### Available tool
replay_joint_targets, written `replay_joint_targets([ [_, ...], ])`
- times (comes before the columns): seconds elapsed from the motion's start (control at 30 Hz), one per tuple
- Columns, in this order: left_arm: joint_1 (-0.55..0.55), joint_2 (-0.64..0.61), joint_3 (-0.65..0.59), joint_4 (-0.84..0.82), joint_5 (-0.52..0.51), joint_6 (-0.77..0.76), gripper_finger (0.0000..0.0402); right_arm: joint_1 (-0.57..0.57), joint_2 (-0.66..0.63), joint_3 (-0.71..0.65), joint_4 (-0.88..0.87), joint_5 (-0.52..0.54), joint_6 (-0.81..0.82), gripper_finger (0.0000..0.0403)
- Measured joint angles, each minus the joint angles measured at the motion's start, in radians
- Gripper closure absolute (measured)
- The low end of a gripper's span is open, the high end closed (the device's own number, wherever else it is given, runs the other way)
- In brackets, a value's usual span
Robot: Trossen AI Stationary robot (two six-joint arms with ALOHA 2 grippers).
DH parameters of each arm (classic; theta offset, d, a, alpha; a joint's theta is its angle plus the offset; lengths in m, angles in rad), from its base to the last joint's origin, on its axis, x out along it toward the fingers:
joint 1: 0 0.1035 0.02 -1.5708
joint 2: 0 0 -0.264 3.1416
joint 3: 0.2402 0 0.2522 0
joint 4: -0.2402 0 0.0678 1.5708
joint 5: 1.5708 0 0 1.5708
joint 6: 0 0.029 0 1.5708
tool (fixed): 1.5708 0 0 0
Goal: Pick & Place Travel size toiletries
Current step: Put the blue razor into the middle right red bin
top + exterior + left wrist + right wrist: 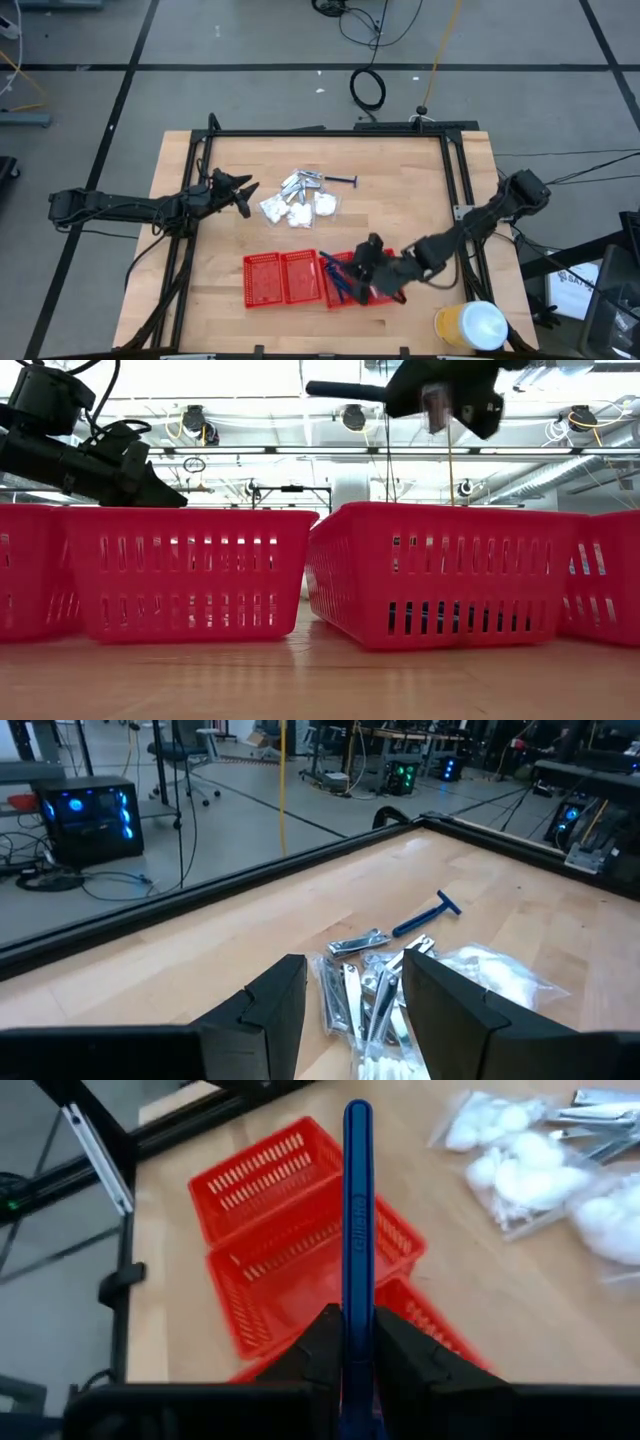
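You are in a robotics lab or workshop: a wooden tabletop in a black metal frame stands on grey floor marked with dark tape lines, cables lie loose there, a computer tower glows blue beside rolling chairs, and ducts and lamps hang from the open ceiling.

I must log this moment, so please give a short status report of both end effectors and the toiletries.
Right end effector shut on blue razor, above red baskets. Left end effector open, beside the nail clippers. Nothing in the way.
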Motion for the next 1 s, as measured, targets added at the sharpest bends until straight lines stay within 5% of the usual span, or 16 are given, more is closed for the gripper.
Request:
replay_joint_targets([
  [0.47,0.000,0.000,0.000,0.009,-0.001,-0.051,0.0236,0.093,0.226,0.000,0.158,0.066,0.242,0.0374],
  [0.8,0.000,0.000,0.000,0.009,-0.002,-0.053,0.0236,0.113,0.239,-0.001,0.034,0.092,0.371,0.0372],
  [1.0,0.000,0.000,0.000,0.009,-0.002,-0.053,0.0236,0.094,0.239,-0.001,0.034,0.004,0.320,0.0356],
])
